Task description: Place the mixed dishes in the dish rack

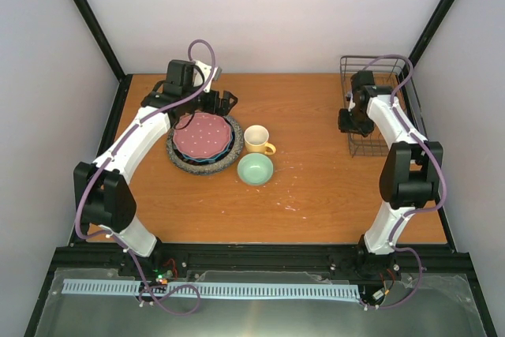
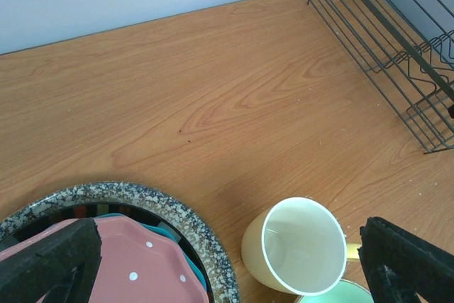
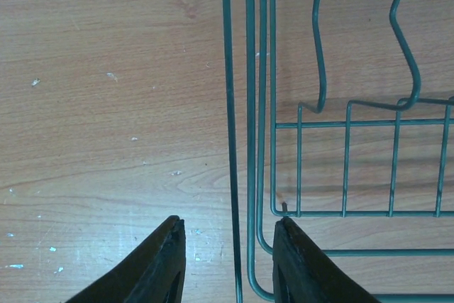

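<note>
Dark wire of the dish rack (image 3: pixel 250 104) passes between the fingers of the right hand (image 3: pixel 228 260), which stands partly open astride the rack's wall on the dishes' side, not clamped. It looks set to grip and steady the rack; centre the doubled rim wires first, so the rack does not skid on the bench (image 1: pixel 316 187).

The overhead view shows the pink dotted plate (image 1: pixel 203 136), yellow mug (image 1: pixel 259 140) and mint bowl (image 1: pixel 255 169) together, well apart from the rack, under the wide-open, empty left hand (image 1: pixel 223 102).

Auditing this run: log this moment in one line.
left hand open near plate stack | right hand open astride dish rack wire | mug, bowl on table
</note>
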You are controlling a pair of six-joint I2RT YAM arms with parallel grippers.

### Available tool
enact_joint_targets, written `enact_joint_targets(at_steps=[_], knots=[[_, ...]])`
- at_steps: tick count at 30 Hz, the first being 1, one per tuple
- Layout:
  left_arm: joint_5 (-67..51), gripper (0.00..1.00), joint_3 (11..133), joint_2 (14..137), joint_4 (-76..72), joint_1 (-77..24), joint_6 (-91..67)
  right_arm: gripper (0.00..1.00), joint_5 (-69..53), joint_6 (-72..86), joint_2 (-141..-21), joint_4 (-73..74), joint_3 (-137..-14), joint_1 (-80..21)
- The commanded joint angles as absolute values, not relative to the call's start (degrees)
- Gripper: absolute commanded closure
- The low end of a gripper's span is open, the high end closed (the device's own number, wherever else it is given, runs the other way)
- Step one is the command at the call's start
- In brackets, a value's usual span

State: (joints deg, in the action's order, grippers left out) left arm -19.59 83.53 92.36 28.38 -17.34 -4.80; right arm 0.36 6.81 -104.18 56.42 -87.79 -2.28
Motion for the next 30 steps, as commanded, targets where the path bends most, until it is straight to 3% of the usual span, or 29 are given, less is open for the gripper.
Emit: enact_joint_targets(at_steps=[1,17,25,30], knots=[[-20.5,0.0,82.9,90.9,27.0,-16.6,-5.0,0.64,0.1,6.3,-105.6,56.3,-87.0,-2.1],[-21.0,0.0,78.6,88.3,25.2,-16.1,-5.5,0.65,-6.8,8.0,-105.2,57.2,-81.2,-10.2],[-21.2,0.0,77.3,87.3,24.7,-16.0,-5.6,0.79,-9.4,9.3,-103.4,58.0,-77.0,-15.8],[-21.9,0.0,76.8,86.7,24.4,-16.0,-6.0,0.8,-9.9,10.8,-99.7,59.3,-73.2,-18.2]])
